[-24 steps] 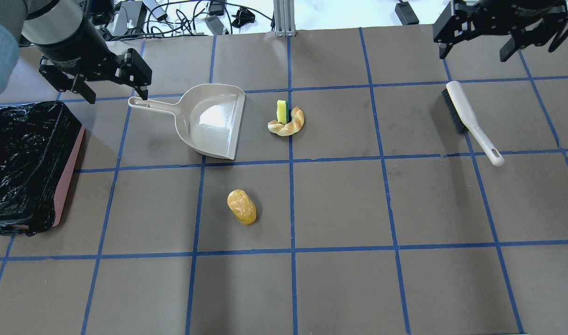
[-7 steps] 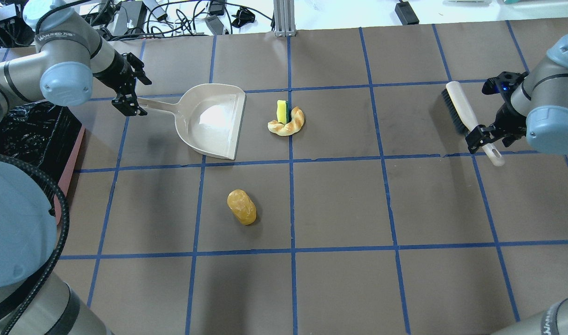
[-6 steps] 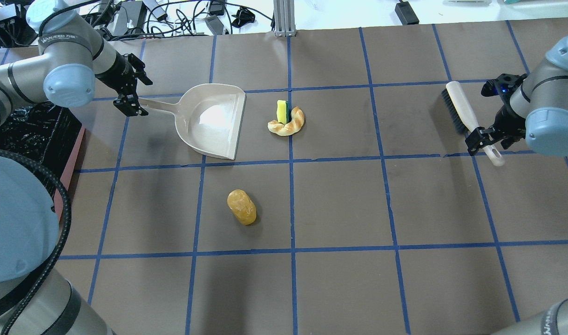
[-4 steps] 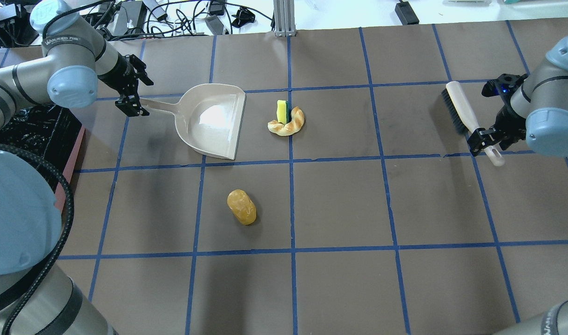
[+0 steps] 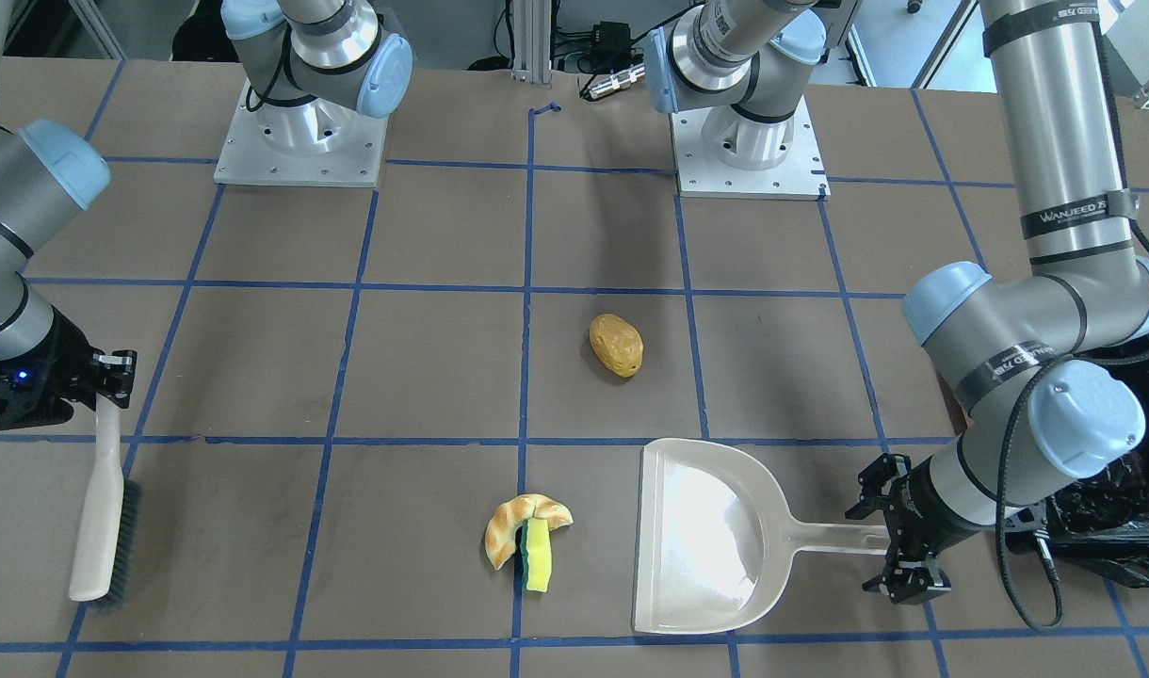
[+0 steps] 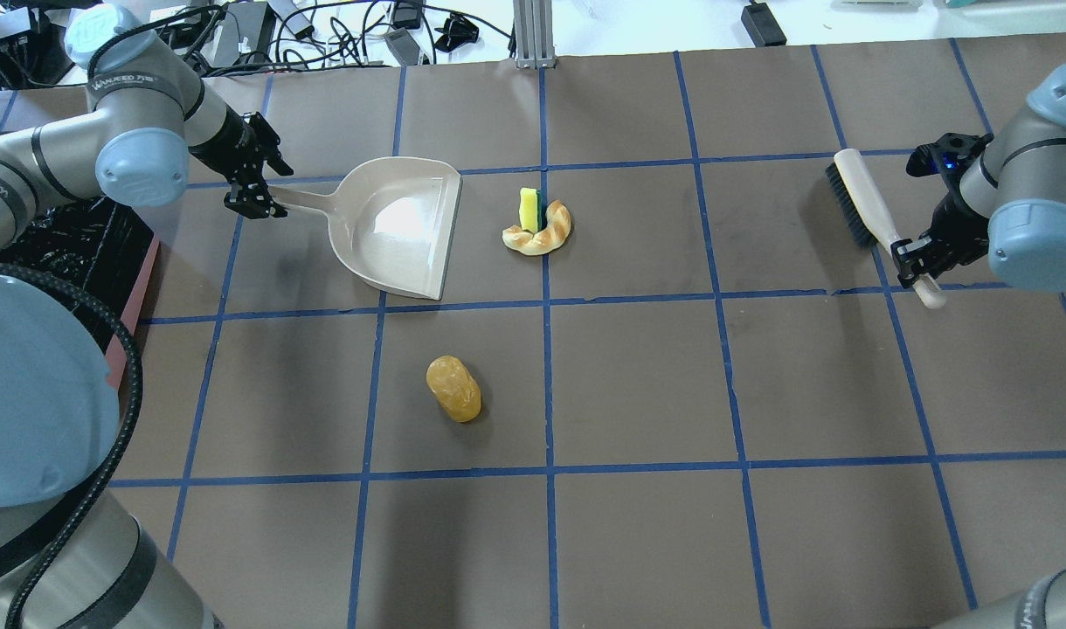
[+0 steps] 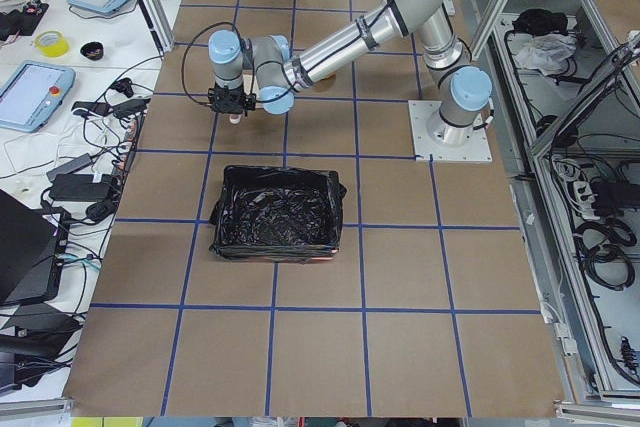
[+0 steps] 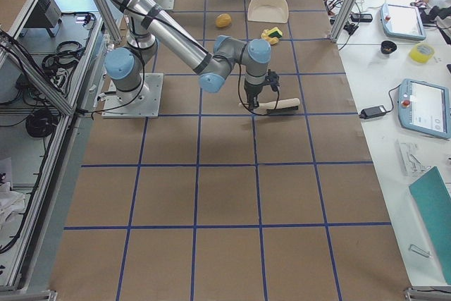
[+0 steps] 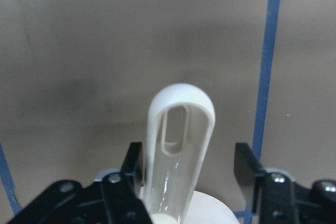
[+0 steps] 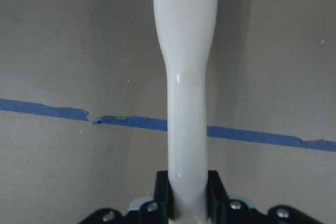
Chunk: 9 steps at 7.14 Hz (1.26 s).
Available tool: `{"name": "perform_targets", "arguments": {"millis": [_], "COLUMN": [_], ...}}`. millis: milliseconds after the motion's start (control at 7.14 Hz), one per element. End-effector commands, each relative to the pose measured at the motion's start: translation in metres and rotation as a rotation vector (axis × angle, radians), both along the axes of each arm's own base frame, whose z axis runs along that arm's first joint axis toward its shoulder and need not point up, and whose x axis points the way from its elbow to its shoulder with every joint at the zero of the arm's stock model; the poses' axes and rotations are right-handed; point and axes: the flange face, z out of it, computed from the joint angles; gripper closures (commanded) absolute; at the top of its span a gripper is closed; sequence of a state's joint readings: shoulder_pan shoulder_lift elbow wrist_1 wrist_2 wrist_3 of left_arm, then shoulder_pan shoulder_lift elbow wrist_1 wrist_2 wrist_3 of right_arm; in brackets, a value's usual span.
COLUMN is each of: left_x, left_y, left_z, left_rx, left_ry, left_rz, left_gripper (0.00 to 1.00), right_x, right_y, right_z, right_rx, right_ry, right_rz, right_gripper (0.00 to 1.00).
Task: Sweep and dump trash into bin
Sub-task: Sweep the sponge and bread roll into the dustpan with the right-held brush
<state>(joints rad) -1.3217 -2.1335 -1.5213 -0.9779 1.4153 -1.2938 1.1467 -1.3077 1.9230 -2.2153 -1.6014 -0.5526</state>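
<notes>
The trash lies on the table: a potato-like lump (image 6: 453,389), and a croissant piece (image 6: 542,234) with a yellow-green sponge (image 6: 529,210) leaning in its curve. The bin (image 6: 70,253), lined with a black bag, stands at the left edge. My left gripper (image 6: 266,188) is open, its fingers (image 9: 135,163) on either side of the beige dustpan's (image 6: 402,229) handle end (image 9: 181,129) with gaps. My right gripper (image 6: 913,262) is shut on the beige brush's (image 6: 861,201) handle (image 10: 186,103), near its end.
The dustpan's open mouth faces the croissant and sponge, about a hand's width away. The potato-like lump lies one tile nearer me than the dustpan. Cables and power bricks (image 6: 323,31) lie beyond the table's far edge.
Both arms came down to the table. My left gripper slid a little along the dustpan handle toward the pan. My right gripper closed on the brush handle, and the brush shifted slightly.
</notes>
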Motion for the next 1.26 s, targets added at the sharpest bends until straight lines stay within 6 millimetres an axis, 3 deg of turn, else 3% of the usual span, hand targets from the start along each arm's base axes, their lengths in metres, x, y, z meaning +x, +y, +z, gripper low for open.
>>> {"name": "perform_targets", "arguments": {"millis": [0,140,280,420,700,840,1120], "left_x": [-0.004,-0.003,-0.004,-0.01,-0.06,-0.068,-0.079], "left_y": [-0.003,-0.004,-0.005,-0.006,-0.007,-0.002,-0.002], "left_z": [0.004,0.01,0.02,0.022,0.022,0.023,0.01], "left_rx": [-0.047,-0.056,-0.074,-0.074,-0.091,-0.077,-0.053], "left_ry": [0.028,0.021,0.012,-0.071,-0.15,-0.147,-0.19], "left_rz": [-0.005,-0.011,-0.014,-0.006,0.02,0.018,0.001], "left_gripper": [1.0,1.0,1.0,1.0,1.0,1.0,1.0], "right_x": [0.09,0.157,0.207,0.238,0.328,0.356,0.408], "right_y": [-0.01,-0.016,-0.019,-0.024,-0.011,0.0,0.0], "right_z": [0.041,0.05,0.043,0.034,0.027,0.021,0.002], "right_rx": [-0.037,-0.03,-0.028,-0.024,-0.034,-0.011,0.007], "right_ry": [-0.006,-0.014,-0.019,-0.024,-0.036,-0.066,-0.182], "right_rz": [-0.077,-0.168,-0.195,-0.27,-0.392,-0.422,-0.454], "right_gripper": [1.0,1.0,1.0,1.0,1.0,1.0,1.0]}}
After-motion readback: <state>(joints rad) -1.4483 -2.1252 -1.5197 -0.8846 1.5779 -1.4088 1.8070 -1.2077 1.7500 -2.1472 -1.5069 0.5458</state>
